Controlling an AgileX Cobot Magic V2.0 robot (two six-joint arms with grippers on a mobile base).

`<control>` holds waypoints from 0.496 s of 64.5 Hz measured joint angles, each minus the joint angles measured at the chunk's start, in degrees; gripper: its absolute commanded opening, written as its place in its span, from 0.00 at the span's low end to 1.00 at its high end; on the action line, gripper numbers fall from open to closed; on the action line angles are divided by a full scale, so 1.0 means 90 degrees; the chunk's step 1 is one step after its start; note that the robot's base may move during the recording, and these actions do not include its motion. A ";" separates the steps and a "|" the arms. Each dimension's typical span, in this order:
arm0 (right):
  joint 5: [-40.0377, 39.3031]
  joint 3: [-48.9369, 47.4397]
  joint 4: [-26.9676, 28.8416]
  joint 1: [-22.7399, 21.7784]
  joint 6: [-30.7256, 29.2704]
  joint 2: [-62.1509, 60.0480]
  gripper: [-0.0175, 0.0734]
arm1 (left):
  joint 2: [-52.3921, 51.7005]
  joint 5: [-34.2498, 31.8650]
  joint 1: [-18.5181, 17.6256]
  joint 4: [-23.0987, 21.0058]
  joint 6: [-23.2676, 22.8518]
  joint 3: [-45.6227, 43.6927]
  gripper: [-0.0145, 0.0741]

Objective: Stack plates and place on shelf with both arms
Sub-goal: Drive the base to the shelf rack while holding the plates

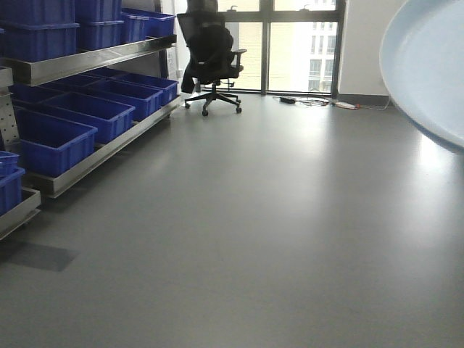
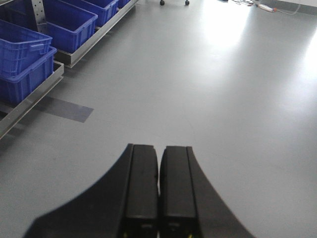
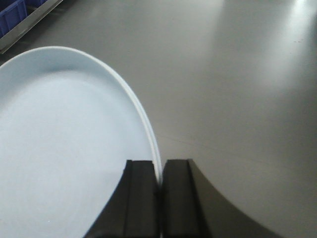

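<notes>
The plate [image 3: 64, 148] is gripped by the R gripper [image 3: 159, 163]. In the R wrist view its rim is pinched edge-on btw. the two black fingers, w/ the dish spreading to the left of the jaws over bare floor [image 1: 254, 239]. Only one plate can be made out (whether a second lies against it cannot be told). In the front view the pale blue-white dish is seen at the upper right, cut off by the frame edge, tilted, held well above the floor and touching nothing else there. The L gripper [image 2: 159, 148] is seen in its wrist view w/ fingers pressed together, nothing btw. them, pointed out over the grey floor. The shelf [image 1: 87, 54], a metal rack w/ two tiers, is set along the left of the room from near to far, and both levels are filled w/ blue bins [image 1: 54, 138]. The plate is kept well apart from the shelf, on the opposite side of the front view. A darker patch [image 2: 64, 109] is seen on the floor just beside the rack's near end. At the far end a black chair [image 1: 210, 65] is parked before a window [image 1: 297, 43], and cables [image 1: 319, 101] are strewn along the base of the far wall.
</notes>
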 measured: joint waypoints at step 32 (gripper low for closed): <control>0.0000 0.0000 0.0000 0.0000 0.0000 0.0000 0.25 | 0.0000 0.0000 0.0000 0.0000 0.0000 0.0000 0.26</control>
